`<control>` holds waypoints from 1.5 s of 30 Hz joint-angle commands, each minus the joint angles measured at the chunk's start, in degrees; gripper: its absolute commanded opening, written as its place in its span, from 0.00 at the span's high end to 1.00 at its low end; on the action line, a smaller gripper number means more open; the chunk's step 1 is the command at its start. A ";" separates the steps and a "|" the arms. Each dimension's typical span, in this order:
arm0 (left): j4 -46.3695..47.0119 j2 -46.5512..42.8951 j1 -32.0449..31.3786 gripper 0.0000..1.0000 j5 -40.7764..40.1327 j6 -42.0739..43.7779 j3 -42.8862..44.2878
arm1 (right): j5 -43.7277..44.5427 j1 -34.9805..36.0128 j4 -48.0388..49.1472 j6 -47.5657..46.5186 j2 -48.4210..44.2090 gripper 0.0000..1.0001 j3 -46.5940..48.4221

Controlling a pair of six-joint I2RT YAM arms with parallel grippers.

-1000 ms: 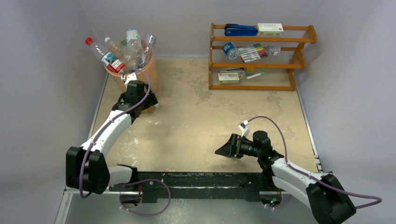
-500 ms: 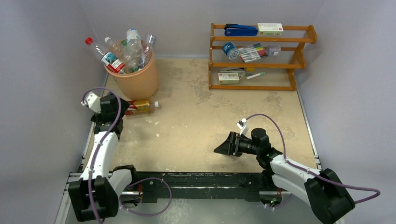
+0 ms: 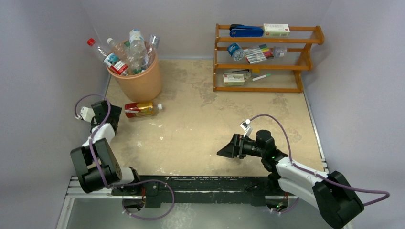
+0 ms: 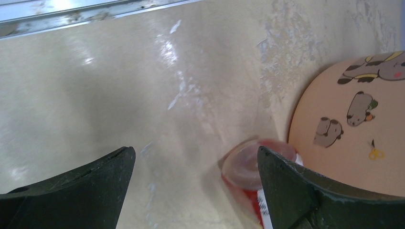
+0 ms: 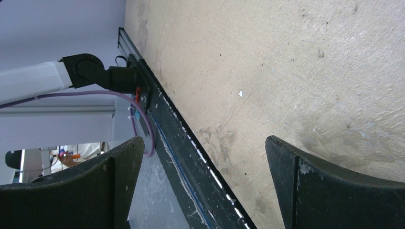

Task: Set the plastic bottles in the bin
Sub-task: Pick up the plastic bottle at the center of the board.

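Observation:
The peach-orange bin (image 3: 139, 80) stands at the back left, stuffed with several clear plastic bottles (image 3: 128, 55) that stick out of its top. One boxy red-and-gold bottle (image 3: 140, 109) lies on its side on the table just in front of the bin. My left gripper (image 3: 113, 123) is open and empty, a little left of that bottle. In the left wrist view the bottle's base (image 4: 253, 164) shows beside the right finger, against the bin's wall (image 4: 344, 129). My right gripper (image 3: 226, 150) is open and empty over the table's near middle.
A brown wooden rack (image 3: 264, 57) with markers, boxes and a blue stapler stands at the back right. The grey walls close in on the left, back and right. A black rail (image 3: 205, 183) runs along the near edge.
My left arm has drawn back from the bin toward the left wall and the near side, uncovering the red-and-gold bottle on the table. My right gripper has barely shifted.

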 commanded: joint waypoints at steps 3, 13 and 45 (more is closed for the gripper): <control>9.91 8.96 0.80 0.01 4.43 1.69 4.30 | -0.17 0.44 1.73 -0.02 0.15 0.00 0.19; 13.61 9.83 -1.93 0.08 9.86 3.11 0.83 | 0.19 0.80 3.02 -0.45 3.27 0.00 1.47; 7.34 -16.41 -19.60 0.07 6.58 9.02 -11.90 | 1.44 3.50 8.57 -1.01 14.77 0.00 7.77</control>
